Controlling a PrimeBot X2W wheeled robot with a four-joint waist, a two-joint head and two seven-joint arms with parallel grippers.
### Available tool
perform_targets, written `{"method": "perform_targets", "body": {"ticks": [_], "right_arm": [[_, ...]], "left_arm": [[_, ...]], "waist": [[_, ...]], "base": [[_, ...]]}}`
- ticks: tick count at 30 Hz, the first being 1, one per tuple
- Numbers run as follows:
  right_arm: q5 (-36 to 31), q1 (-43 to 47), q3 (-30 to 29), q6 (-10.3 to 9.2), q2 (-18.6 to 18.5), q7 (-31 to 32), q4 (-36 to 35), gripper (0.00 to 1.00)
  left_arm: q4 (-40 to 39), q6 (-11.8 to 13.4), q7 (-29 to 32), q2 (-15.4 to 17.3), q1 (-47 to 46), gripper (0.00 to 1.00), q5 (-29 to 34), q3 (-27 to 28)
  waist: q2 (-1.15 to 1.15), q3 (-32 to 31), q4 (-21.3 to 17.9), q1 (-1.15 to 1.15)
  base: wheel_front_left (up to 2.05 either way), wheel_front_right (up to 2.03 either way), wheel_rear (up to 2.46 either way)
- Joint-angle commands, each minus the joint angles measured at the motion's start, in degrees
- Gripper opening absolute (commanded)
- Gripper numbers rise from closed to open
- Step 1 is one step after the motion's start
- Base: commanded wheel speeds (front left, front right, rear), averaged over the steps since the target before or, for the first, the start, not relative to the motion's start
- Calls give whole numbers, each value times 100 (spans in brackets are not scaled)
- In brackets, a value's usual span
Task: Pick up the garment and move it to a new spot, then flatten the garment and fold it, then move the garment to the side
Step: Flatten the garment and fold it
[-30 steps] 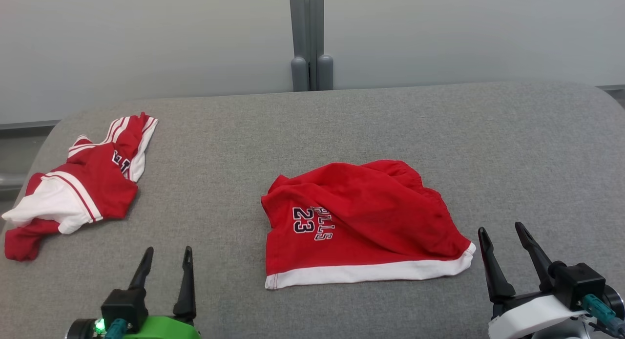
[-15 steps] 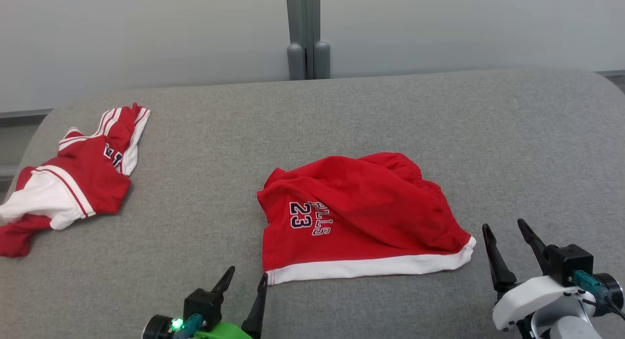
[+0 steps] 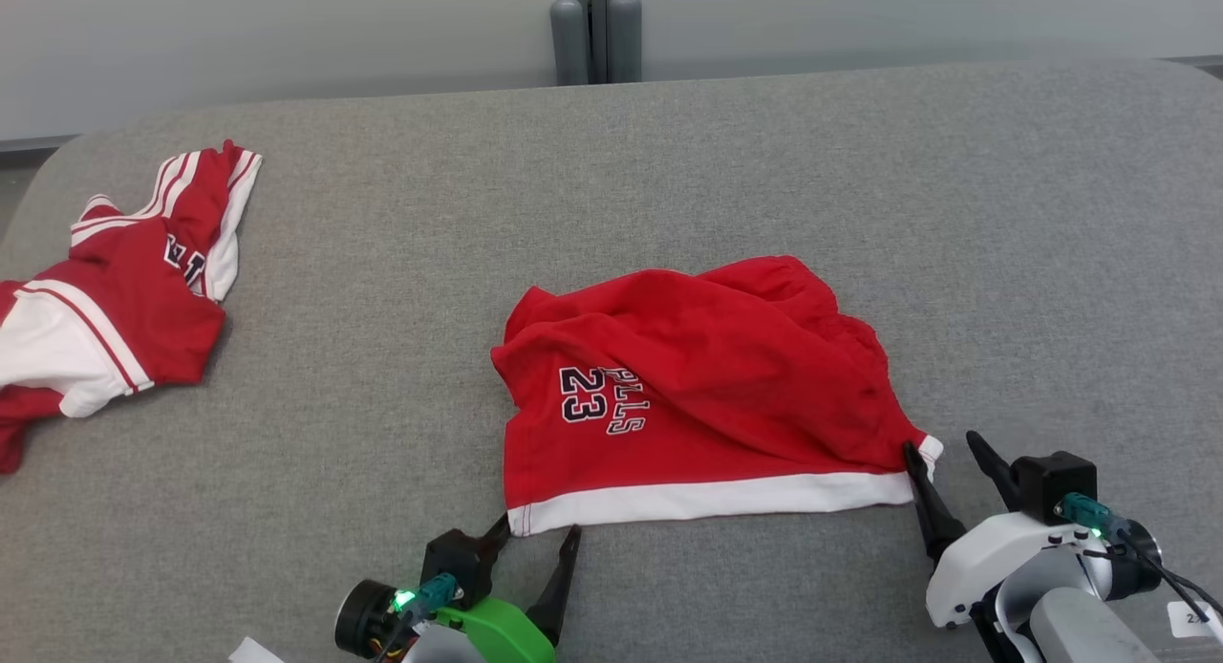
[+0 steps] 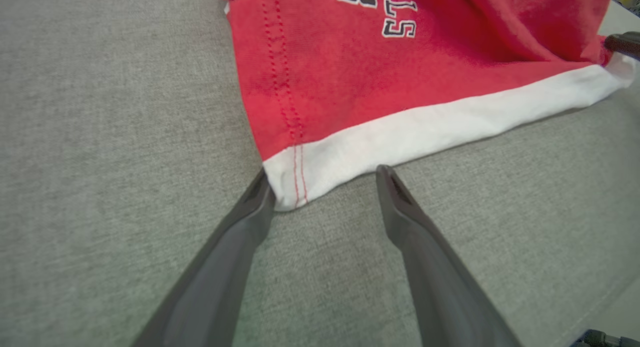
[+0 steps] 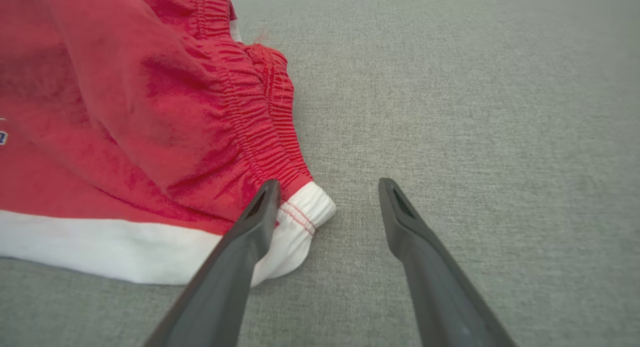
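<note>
The garment (image 3: 688,386) is a pair of red shorts with a white hem and "23" lettering, lying rumpled at the middle of the grey padded table (image 3: 382,262). My left gripper (image 3: 537,529) is open at the hem's near left corner. In the left wrist view, that white corner of the garment (image 4: 375,77) lies between the tips of the left gripper (image 4: 322,176). My right gripper (image 3: 941,445) is open at the hem's right corner. In the right wrist view, the right gripper's (image 5: 328,183) left finger rests over the white end of the garment (image 5: 125,112), while its right finger stands over the bare table.
A second red and white garment (image 3: 115,300) lies crumpled at the table's far left edge. A grey post (image 3: 592,23) stands behind the table's back edge. Bare grey surface stretches to the right of the shorts and behind them.
The head camera has tilted down. My left gripper has moved right to the hem's left corner. My right gripper has moved left to the hem's right corner. Both stay open.
</note>
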Motion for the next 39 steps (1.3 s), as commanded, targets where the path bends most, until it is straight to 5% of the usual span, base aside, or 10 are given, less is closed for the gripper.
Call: {"method": "perform_targets", "body": {"ticks": [1,4,5,6,7,8,25,33,39], "right_arm": [[63,-75,43,-2,27,-19,94,100],[210,-124,159,-2,110,-19,329,100],[285,-155,206,-2,137,-19,429,100],[349,-181,253,-2,162,-18,518,76],[411,-232,302,-1,190,-5,550,16],[465,-269,306,-1,198,-5,541,0],[909,-138,-204,-2,139,-18,-1293,0],[1821,-1594,80,-2,245,27,-903,0],[2690,-3440,28,-1,271,439,-137,0]], "left_arm": [[61,41,4,19,-96,100,-127,-67],[143,83,6,20,-142,100,-260,-184],[177,80,7,21,-151,86,-325,-229],[207,81,8,21,-171,35,-370,-264],[230,78,11,20,-204,0,-423,-310],[244,82,11,20,-229,0,-454,-344],[-1286,86,0,46,-567,0,-88,439],[-1107,-80,37,383,-2092,0,302,293],[-570,-117,257,708,-3969,0,31,162]], "waist": [[0,69,10,0],[0,96,3,0],[0,100,3,0],[0,105,5,0],[0,112,8,0],[0,119,10,0],[0,-15,-53,0],[0,329,-203,0],[0,874,-334,0]], "base": [[0,0,0],[0,0,0],[0,0,0],[0,0,0],[0,0,0],[0,0,0],[0,0,0],[0,0,0],[0,0,0]]}}
